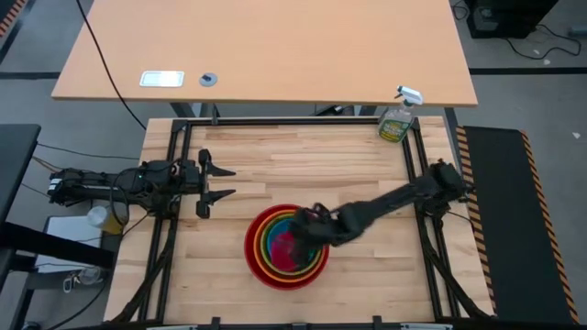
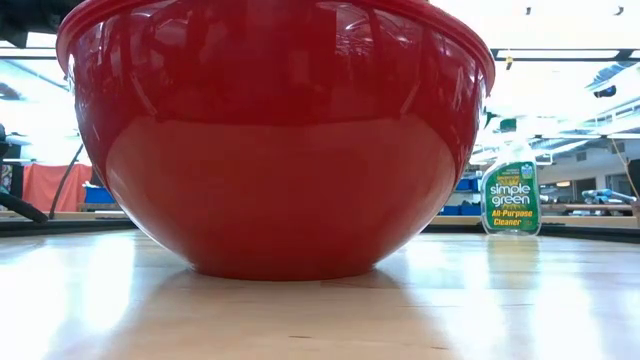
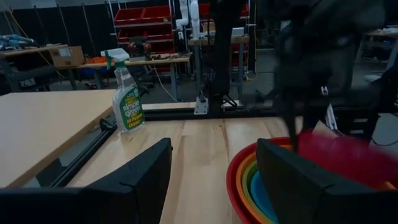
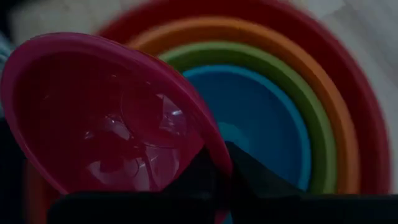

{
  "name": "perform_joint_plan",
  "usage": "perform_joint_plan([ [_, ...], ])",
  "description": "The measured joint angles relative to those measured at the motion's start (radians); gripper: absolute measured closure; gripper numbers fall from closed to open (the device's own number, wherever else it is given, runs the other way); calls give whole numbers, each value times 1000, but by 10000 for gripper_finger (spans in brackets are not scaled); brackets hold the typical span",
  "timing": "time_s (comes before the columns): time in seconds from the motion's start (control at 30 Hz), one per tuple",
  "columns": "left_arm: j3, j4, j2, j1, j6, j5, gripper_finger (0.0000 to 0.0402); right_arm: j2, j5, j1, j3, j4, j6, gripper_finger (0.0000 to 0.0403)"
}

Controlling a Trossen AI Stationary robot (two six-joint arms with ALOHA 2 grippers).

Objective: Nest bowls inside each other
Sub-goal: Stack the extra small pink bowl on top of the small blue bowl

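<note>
Four bowls sit nested on the table: red (image 1: 257,261) outermost, then orange (image 4: 339,118), lime green (image 4: 298,93) and blue (image 4: 261,118). My right gripper (image 1: 309,226) is over this stack, shut on the small magenta-pink bowl (image 4: 106,118), which also shows in the left wrist view (image 3: 345,158). The low view is filled by the red bowl's wall (image 2: 275,130), its base on the wood. My left gripper (image 1: 225,181) waits open at the table's left, pointing level toward the stack. My right gripper pinches the pink bowl's rim (image 4: 214,155), one finger inside the bowl and one outside. The fingers slant down from the table's right side. The bowl is tilted, its opening toward the wrist camera, over the blue bowl; whether it touches the stack cannot be seen.
A green spray bottle (image 1: 397,117) stands at the table's far right corner, also in the low view (image 2: 511,190). Black frame rails (image 1: 417,183) run along the left and right sides. Bare wood lies between the left gripper and the stack.
</note>
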Motion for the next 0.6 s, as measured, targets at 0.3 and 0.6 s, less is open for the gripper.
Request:
perform_joint_plan([
  [0.3,0,-23,0,0,-14,0,164,109,-95,-84,0,-176,-100,370],
  [0.6,0,-24,0,0,-35,0,164,103,-126,-76,0,-149,-162,275],
])
